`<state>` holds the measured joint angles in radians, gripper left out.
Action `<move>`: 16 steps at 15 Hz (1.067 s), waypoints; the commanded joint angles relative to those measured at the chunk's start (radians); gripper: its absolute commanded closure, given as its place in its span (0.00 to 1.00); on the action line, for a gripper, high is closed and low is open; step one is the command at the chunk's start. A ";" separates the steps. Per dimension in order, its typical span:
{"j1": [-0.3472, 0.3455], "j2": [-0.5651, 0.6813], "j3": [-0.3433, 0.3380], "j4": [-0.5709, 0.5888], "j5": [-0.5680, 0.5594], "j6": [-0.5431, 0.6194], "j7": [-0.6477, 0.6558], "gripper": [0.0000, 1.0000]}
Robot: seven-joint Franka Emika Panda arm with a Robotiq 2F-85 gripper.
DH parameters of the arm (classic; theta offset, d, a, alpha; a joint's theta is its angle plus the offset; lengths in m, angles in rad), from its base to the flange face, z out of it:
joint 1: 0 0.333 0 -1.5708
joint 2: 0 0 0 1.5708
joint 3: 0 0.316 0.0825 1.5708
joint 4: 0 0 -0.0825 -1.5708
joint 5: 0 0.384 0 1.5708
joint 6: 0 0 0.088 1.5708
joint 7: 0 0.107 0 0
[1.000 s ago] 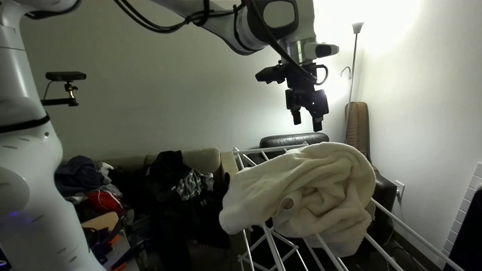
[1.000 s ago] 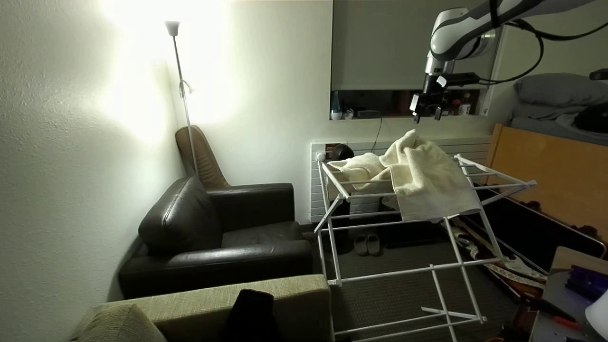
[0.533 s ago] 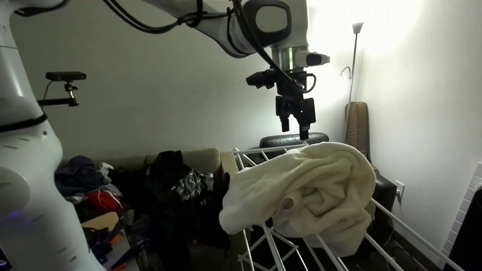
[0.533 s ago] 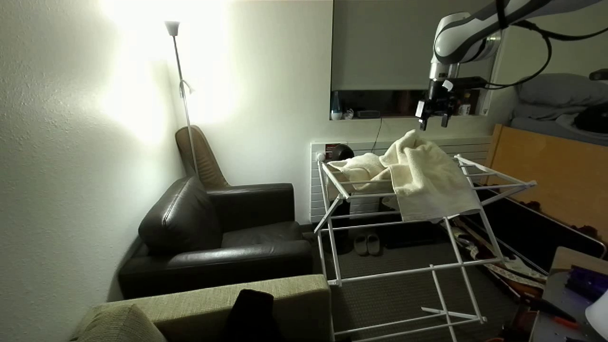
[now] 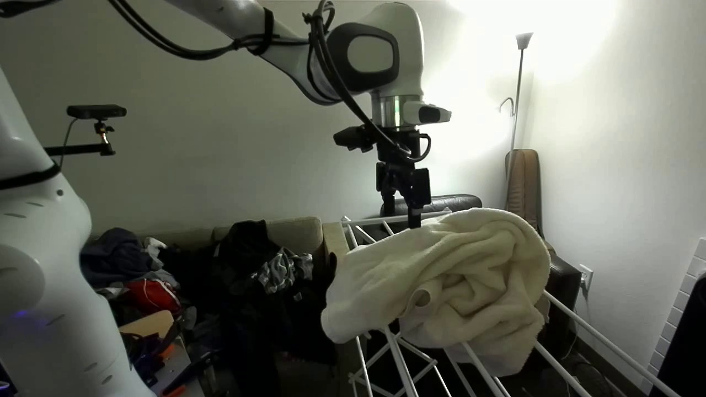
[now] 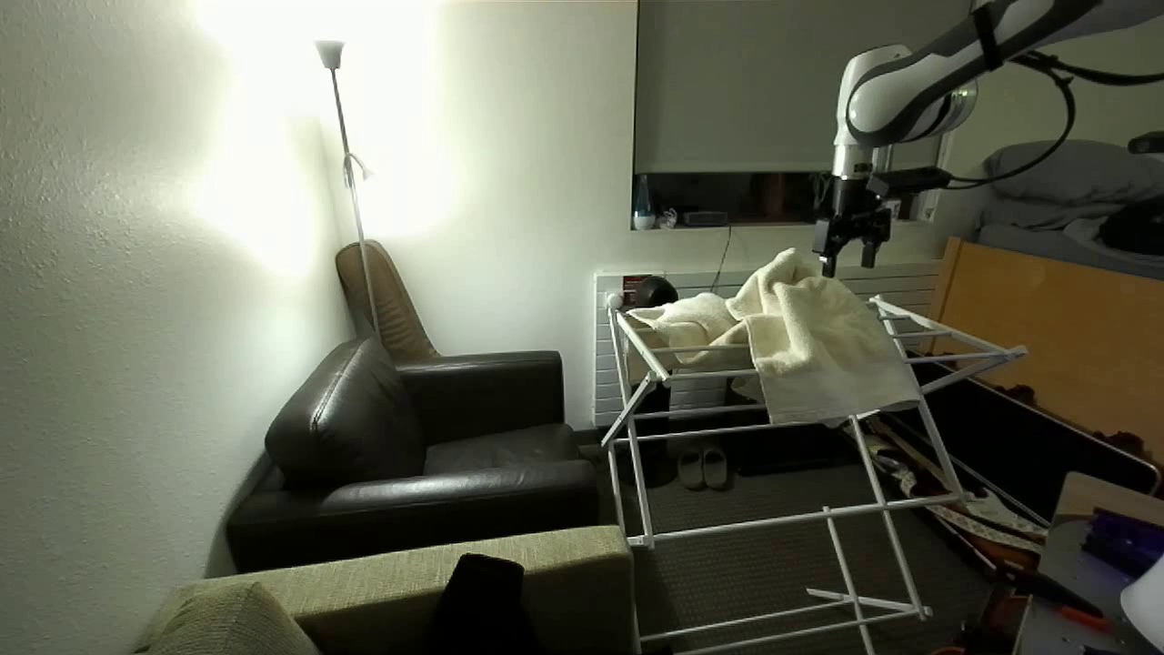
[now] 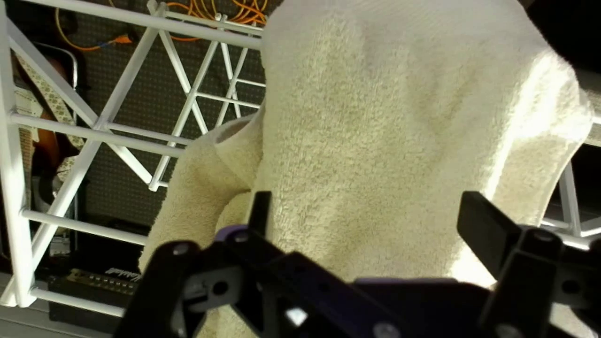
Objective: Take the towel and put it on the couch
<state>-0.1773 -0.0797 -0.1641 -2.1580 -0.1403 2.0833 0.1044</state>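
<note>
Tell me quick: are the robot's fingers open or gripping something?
Gripper: open, holding nothing, its fingers spread apart over the cream towel.

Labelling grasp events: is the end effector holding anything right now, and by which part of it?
Nothing held. The end effector is open above the towel, which lies draped over the drying rack, none of it pinched.

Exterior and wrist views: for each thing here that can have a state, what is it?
towel: crumpled, draped over the drying rack, not held
drying rack: unfolded, standing
fingers: open, holding nothing; contact with the towel unclear
clothes: heaped on the couch
lamp: lit
window blind: lowered, leaving a gap below
slippers: side by side
</note>
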 commanded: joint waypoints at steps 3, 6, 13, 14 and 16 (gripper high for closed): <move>-0.008 -0.039 0.001 -0.080 -0.154 0.110 0.003 0.00; -0.018 -0.029 -0.012 -0.096 -0.198 0.207 0.008 0.00; -0.046 0.011 -0.063 -0.089 -0.125 0.355 -0.007 0.00; -0.049 0.015 -0.069 -0.089 -0.114 0.365 -0.008 0.00; -0.054 0.024 -0.081 -0.094 -0.086 0.388 -0.016 0.00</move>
<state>-0.2145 -0.0663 -0.2388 -2.2349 -0.2727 2.4183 0.1044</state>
